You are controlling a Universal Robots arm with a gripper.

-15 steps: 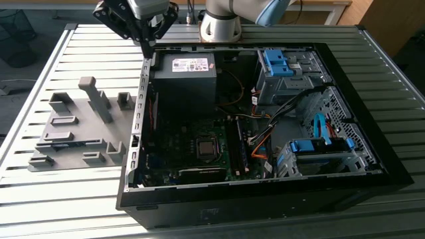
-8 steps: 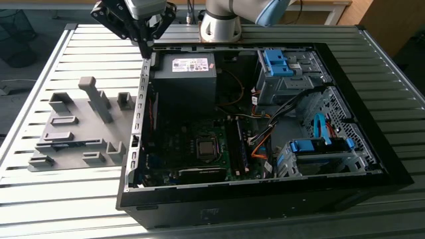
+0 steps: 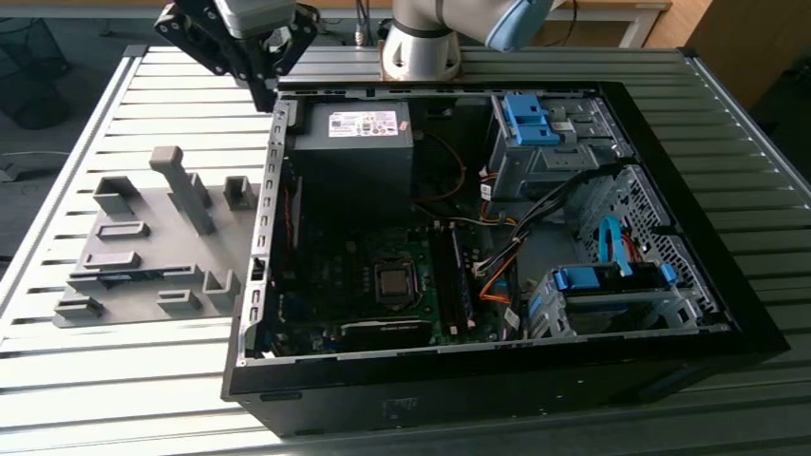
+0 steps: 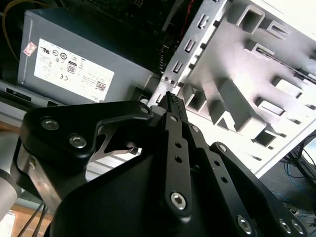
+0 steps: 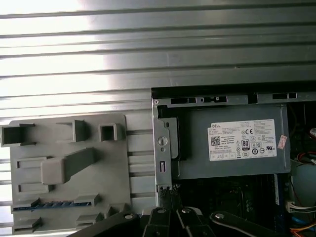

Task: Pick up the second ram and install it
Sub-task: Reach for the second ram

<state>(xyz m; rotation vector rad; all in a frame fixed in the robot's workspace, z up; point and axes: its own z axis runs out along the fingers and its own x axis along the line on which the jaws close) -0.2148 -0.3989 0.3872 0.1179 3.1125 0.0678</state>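
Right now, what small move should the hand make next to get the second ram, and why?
Probably shift the hand from the corner of the computer case toward the grey holder: it looks shut and empty, and the second ram lies in a holder slot.

Robotics lab or workshop, ribbed metal tabletop (image 3: 76,380), robot arm base (image 3: 424,47) standing on it, opened desktop computer case (image 3: 507,385), grey parts fixture (image 3: 165,249) beside the case, cables (image 4: 295,165) lying on the floor (image 4: 306,187).

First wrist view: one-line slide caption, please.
Gripper hovers at the case edge beside the power supply; second ram lies in the grey fixture.
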